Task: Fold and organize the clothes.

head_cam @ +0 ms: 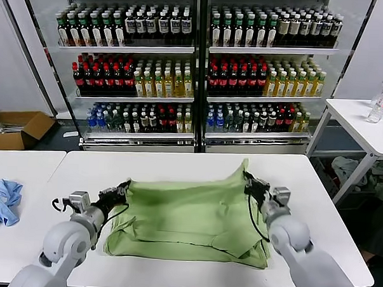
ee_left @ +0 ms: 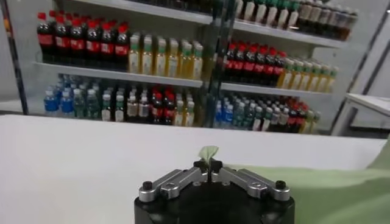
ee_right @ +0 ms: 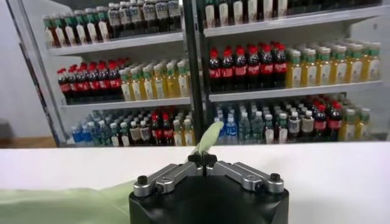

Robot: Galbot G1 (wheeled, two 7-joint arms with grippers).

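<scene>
Polo shirt, light green and of soft fabric, lies spread across the middle of a white table, with its far edge lifted off the surface at both corners. Left gripper holds the shirt's far left corner, fingers pressed together on a small tuft of green cloth, which pokes up between them in the left wrist view. Right gripper pinches the shirt's far right corner in the same way, raising it into a peak higher than the left side. Behind the shirt stands a glass-fronted drinks cooler; a light blue garment lies well to the shirt's left. Judging by this, a fold is under way. Next, both grippers likely need to lower the held edge and let go of it at the shirt's far side.
</scene>
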